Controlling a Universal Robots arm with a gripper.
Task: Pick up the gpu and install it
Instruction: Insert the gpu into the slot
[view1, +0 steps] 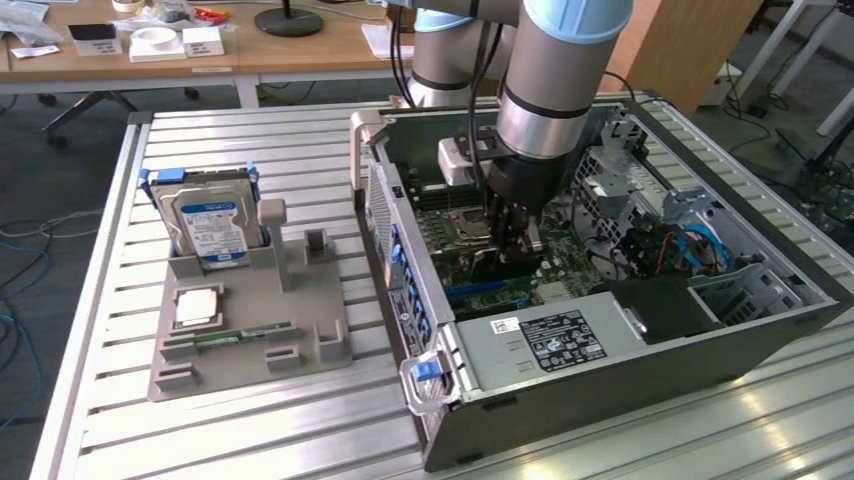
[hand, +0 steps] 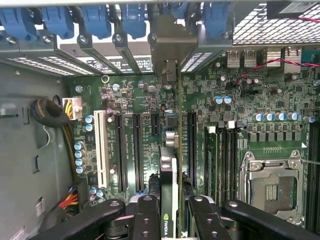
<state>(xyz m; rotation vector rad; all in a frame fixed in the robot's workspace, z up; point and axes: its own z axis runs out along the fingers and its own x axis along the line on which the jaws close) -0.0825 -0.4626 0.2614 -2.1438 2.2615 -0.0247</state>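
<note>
In the exterior view the arm (view1: 561, 80) reaches straight down into the open case (view1: 601, 330), which lies on its side on a slatted metal table (view1: 240, 440). The gripper (view1: 514, 245) sits low over the motherboard (view1: 461, 215), and what it carries is hard to make out there, dark against dark. On the exterior view's left, a grey holder (view1: 247, 335) stands well apart from the case, with a hard drive (view1: 211, 228) upright at its back, a square chip (view1: 196, 307) lying flat and a green memory stick (view1: 247, 333) in a groove.

The wrist view settles the grip: the two black fingers (hand: 145, 217) are closed narrowly on the gpu (hand: 169, 190), one on each face. The card is seen edge-on, upright, running from between the fingers toward the rear slot openings, its metal bracket (hand: 170, 45) up against the blue latches (hand: 95, 20). It stands over the motherboard (hand: 240, 110) among the black expansion slots (hand: 136, 150), between two of them as seen from here; whether its edge has entered a slot cannot be told, since the card itself hides the line beneath it. Also visible there are a white slot (hand: 102, 150), the empty processor socket (hand: 272, 187) and a bundle of yellow and black cables (hand: 62, 120) at the case wall.

The card's lower end is cut off by the fingers and the picture edge.
</note>
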